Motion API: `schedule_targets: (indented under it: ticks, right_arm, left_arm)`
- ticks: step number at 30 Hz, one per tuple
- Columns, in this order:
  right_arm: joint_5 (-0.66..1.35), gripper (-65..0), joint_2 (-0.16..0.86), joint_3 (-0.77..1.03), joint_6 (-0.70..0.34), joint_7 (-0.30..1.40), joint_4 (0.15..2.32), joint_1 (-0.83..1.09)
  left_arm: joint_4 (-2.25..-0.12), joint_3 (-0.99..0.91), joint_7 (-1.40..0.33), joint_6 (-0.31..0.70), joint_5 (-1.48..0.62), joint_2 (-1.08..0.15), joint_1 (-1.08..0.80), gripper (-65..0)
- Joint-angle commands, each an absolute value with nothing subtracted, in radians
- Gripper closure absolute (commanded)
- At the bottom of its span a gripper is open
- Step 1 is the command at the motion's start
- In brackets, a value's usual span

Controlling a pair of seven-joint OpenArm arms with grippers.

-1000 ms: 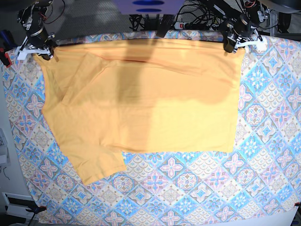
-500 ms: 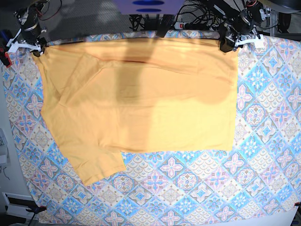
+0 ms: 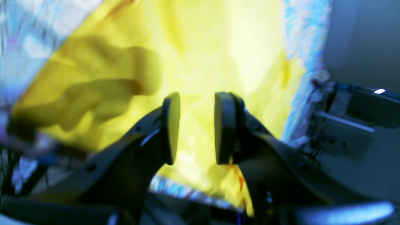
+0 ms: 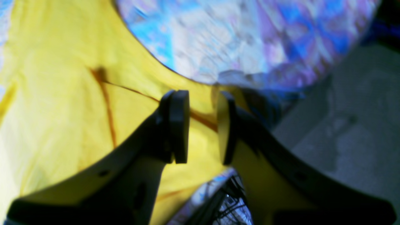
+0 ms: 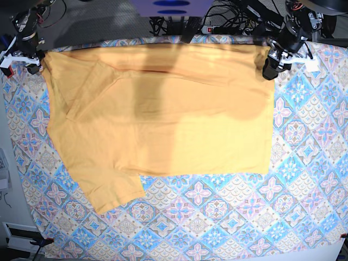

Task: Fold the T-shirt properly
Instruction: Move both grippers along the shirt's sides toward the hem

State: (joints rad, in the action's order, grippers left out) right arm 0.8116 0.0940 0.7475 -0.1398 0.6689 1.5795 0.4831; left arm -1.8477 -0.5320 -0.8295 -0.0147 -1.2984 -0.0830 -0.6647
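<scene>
Lying flat, the T-shirt (both end effectors parted) covers the tablecloth.

There was one T-shirt, mustard yellow, lying flat on one patterned tablecloth. One short sleeve stuck out at the near left; a second sleeve could not be made out for certain. Two robot arms were in the scene, each with one gripper: the left gripper at the far right and the right gripper at the far left. Each wrist view showed two fingers on its gripper, four in all. Several dark cables ran along the far edge, too tangled to count.
</scene>
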Motion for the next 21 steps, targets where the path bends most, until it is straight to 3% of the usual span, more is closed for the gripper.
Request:
schedule_targets:
  ticks: [1,6,11,21]
  right_arm:
    - [0.82,-15.3,0.108,0.757,-0.148,0.651,1.612,0.461]
    - [0.819,-15.3,0.113,0.736,-0.15,0.653,1.641,0.371]
    - [0.771,-15.3,0.165,0.598,-0.15,0.653,1.635,0.277]
    - [0.769,-15.0,0.213,0.381,-0.15,0.653,1.509,0.065]
  left_arm:
    - [-1.863,-0.539,-0.828,-0.005,-1.311,-0.09,-0.661,-18.3]
    - [-1.857,-0.538,-0.828,-0.005,-1.307,-0.127,-0.55,-18.3]
    - [-1.81,-0.535,-0.828,-0.007,-1.247,-0.154,-0.389,-18.3]
    - [-1.501,-0.486,-0.829,-0.005,-1.194,-0.283,-0.128,-18.2]
